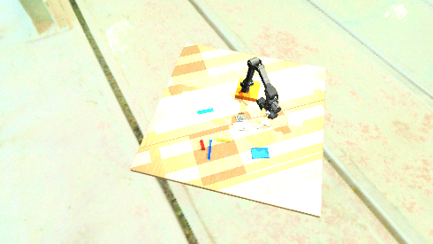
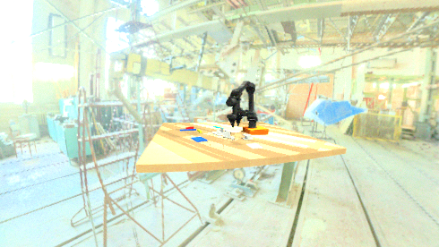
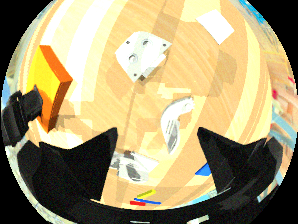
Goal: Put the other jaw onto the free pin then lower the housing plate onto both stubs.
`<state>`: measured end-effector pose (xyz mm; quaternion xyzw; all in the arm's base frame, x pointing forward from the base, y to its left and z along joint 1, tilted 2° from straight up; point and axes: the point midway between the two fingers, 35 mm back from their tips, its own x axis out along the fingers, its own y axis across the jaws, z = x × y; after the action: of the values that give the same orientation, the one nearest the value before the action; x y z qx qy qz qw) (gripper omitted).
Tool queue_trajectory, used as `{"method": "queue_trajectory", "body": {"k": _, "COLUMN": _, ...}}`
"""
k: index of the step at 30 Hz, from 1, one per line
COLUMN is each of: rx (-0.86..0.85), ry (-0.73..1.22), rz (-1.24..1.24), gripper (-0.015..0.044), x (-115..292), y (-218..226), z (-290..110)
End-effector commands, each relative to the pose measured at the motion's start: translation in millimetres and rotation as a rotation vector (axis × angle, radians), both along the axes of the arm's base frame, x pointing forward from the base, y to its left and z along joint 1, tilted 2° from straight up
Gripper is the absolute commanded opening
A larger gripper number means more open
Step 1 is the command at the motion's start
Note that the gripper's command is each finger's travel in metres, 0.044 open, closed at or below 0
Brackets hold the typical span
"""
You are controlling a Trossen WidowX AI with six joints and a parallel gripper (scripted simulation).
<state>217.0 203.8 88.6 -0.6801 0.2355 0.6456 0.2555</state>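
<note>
My gripper [image 1: 266,110] [image 2: 234,123] [image 3: 158,131] is open and empty above the table. The loose curved white jaw [image 3: 170,125] [image 1: 264,125] lies apart from the base, ahead of the fingertips and between their lines in the wrist view. The pale base with the other jaw [image 3: 133,169] [image 1: 240,124] is by the left finger in the wrist view, partly hidden by it; its pins and teeth are too washed out to tell. The white housing plate [image 3: 151,54], with two large holes and small corner holes, lies apart at the upper middle of the wrist view.
The orange block [image 1: 252,90] [image 2: 256,131] [image 3: 59,85] is under the arm's foot. A blue plate [image 1: 260,153] [image 2: 199,140], a red bar [image 1: 202,145], a blue bar [image 1: 209,150], a yellow bar [image 1: 223,140] and a cyan bar [image 1: 205,110] lie around. A white square [image 3: 215,26] shows beyond the housing plate.
</note>
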Motion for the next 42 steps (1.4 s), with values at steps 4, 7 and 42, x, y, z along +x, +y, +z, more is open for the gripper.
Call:
{"method": "queue_trajectory", "body": {"k": 4, "rx": 0.0, "ry": 0.0, "rz": 0.0, "gripper": 0.0282, "x": 0.0, "y": 0.0, "z": 0.0}}
{"method": "queue_trajectory", "body": {"k": 7, "rx": 0.0, "ry": 0.0, "rz": 0.0, "gripper": 0.0204, "x": 0.0, "y": 0.0, "z": 0.0}}
{"method": "queue_trajectory", "body": {"k": 42, "rx": 0.014, "ry": 0.002, "rz": -0.257, "gripper": 0.0315, "x": 4.1, "y": -0.5, "z": 0.6}}
